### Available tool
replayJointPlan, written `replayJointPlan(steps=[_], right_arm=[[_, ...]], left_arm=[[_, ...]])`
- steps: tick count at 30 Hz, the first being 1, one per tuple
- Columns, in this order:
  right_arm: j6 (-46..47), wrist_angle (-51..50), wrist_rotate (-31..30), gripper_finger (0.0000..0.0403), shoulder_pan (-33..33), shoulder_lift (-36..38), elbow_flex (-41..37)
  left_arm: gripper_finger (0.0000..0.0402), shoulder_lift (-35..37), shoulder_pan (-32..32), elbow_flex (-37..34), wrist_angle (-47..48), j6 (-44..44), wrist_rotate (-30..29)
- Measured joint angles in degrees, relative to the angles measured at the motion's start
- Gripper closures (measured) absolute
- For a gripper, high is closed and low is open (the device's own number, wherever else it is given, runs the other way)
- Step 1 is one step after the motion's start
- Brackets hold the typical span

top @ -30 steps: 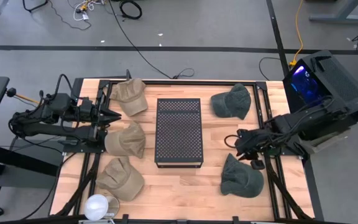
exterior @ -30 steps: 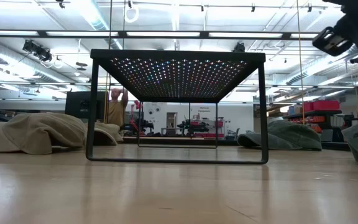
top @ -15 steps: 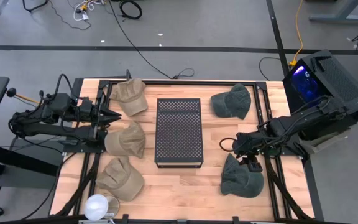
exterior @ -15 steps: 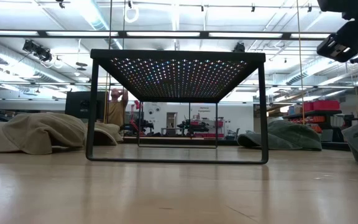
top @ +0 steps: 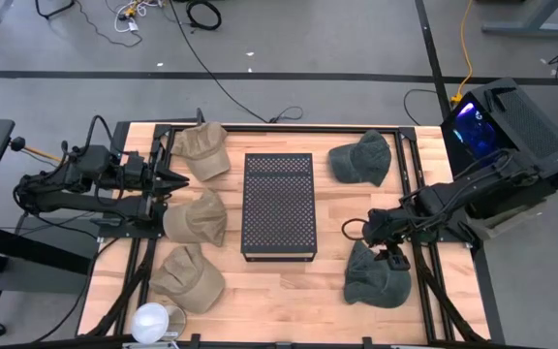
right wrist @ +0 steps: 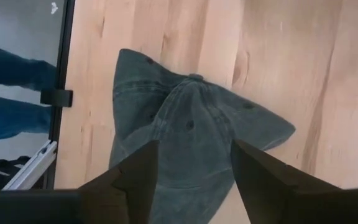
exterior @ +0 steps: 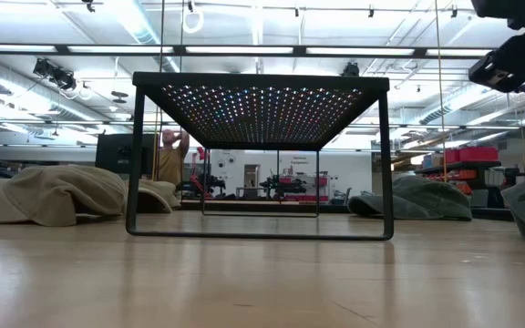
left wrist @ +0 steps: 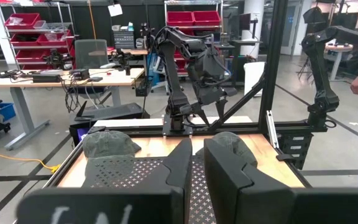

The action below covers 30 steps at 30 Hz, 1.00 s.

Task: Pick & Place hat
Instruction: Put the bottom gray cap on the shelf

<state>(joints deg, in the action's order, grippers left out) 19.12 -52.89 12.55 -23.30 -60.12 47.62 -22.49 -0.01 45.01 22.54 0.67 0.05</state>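
Grey hat (right wrist: pixel 191 143) lies directly beneath the right end effector (right wrist: pixel 191 171), fingers spread, not touching.

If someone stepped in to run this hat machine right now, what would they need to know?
Right end effector: open, above the near green hat, fingers astride its crown, nothing held.
Left end effector: parked at the left edge, empty, fingers nearly together.
Hats: three tan on the left; another green one far right.
Perforated black stand: centre, nothing on it.
Done: no hat visibly placed.
Left: probably grasp the near green hat, then place it.
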Motion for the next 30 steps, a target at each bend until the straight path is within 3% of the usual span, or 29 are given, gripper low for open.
replayJointPlan(steps=[6,21,30], right_arm=[[-0.2,0.1,0.4,0.0169,-3.8,-2.2,0.0],[0.0,4.7,-2.3,0.0167,-11.2,-12.5,0.0],[7.3,4.8,-3.9,0.0172,-15.8,-14.2,0.2]], left_arm=[[0.0353,0.0,0.0,0.0,0.0,0.0,0.0],[0.0353,0.0,0.0,0.0,0.0,0.0,0.0],[0.0353,0.0,0.0,0.0,0.0,0.0,0.0]])
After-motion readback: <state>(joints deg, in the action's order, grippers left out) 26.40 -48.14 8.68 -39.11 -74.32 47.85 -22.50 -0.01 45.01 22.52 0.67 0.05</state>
